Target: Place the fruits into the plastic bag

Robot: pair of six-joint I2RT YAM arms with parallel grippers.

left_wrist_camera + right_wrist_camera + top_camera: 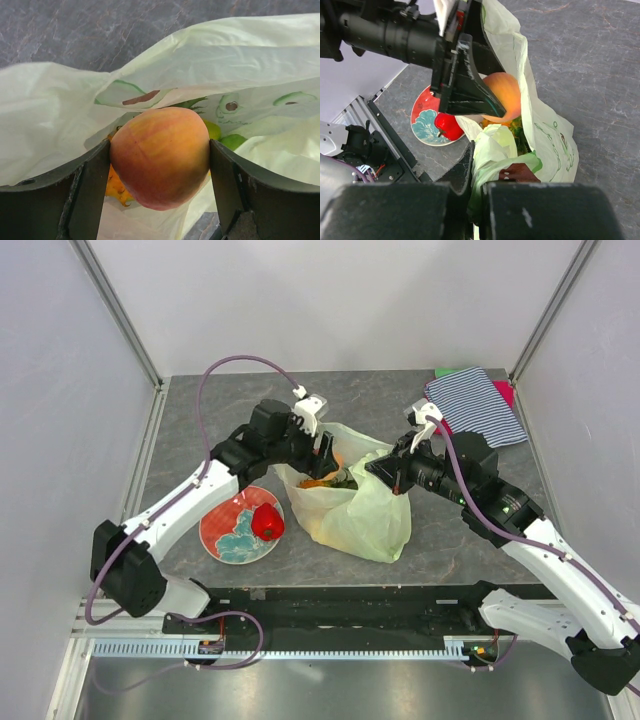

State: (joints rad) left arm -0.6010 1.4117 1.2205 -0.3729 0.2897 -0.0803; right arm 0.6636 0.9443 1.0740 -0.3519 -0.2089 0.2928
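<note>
My left gripper (322, 452) is shut on a peach (160, 156) and holds it over the open mouth of the pale green plastic bag (365, 512). The peach also shows in the right wrist view (506, 95). Inside the bag I see an orange pineapple piece (116, 187) and green fruit (232, 141). My right gripper (388, 472) is shut on the bag's rim (492, 165) and holds it up. A red pepper-like piece (267, 523) lies on the red floral plate (228, 538), seen also in the right wrist view (447, 127).
A striped blue-white folded cloth (478, 406) lies at the back right over green and pink items. The plate sits left of the bag near the front edge. Grey walls and metal posts enclose the table.
</note>
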